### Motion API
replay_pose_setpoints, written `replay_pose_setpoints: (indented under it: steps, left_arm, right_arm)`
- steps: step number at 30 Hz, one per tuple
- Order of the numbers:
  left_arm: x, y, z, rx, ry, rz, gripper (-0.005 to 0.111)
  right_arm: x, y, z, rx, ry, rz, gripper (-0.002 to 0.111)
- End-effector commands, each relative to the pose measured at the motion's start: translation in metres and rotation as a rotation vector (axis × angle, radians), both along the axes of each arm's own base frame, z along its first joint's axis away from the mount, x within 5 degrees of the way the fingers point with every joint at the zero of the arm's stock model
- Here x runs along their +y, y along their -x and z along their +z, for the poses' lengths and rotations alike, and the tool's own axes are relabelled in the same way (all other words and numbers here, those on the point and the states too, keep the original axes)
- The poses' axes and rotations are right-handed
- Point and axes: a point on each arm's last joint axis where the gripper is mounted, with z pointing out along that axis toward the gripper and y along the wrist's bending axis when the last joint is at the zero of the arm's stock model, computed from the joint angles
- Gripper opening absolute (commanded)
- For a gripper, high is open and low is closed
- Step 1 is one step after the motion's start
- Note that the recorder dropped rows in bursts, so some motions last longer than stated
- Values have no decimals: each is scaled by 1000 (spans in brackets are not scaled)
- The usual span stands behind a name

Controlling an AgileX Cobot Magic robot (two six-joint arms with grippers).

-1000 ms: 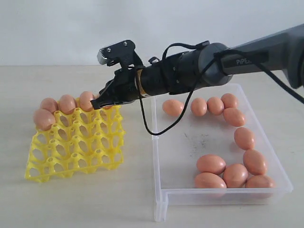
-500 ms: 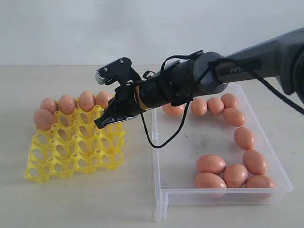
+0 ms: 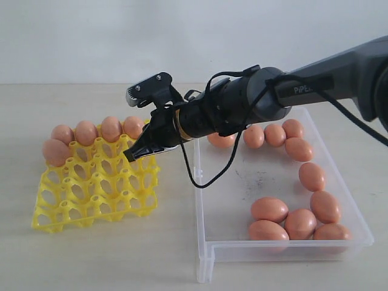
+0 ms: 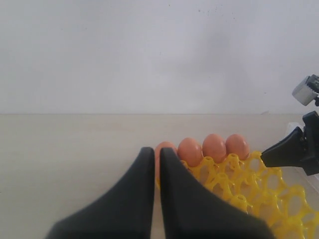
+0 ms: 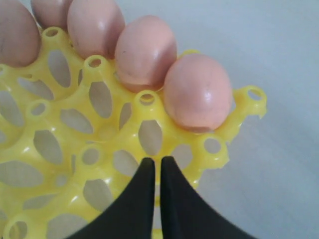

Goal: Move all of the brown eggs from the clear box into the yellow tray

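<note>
Fetching the next egg

Right gripper (image 3: 130, 156), fingers pressed together and empty, hovers over the bright yellow plastic lattice tray (image 3: 60, 218) at 9 o'clock, where five smooth orange-brown eggs (image 3: 111, 128) sit. More lie in the clear shallow plastic box (image 3: 209, 267) at 4 o'clock. Best, likely: spread fingers before descending, pinch gently. Left gripper (image 4: 155, 152): fingers also together.

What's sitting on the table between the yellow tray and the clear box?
Nothing: the exterior view shows bare table between yellow tray and clear box; only a black cable hangs above that strip.
</note>
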Motion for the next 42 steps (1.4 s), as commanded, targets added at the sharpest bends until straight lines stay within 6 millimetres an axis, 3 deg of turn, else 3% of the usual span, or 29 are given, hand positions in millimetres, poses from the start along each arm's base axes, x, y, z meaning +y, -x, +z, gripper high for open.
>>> replay_pose_setpoints:
  steps: [1,9,26,32,42]
  left_arm:
    - [0,0,0,-13,5,6,4]
    - [0,0,0,-13,5,6,4]
    - [0,0,0,-13,5,6,4]
    - [0,0,0,-13,5,6,4]
    - [0,0,0,-13,5,6,4]
  right_arm:
    - [-2,0,0,-2,5,-7,0]
    - [-2,-2,-23,33,36,-31,0]
    - [-2,-2,-22,49,21,-41,0]
    - [-2,-2,-11,31,9,-45,0]
    - [9,-2,-6,33,-26,1,0]
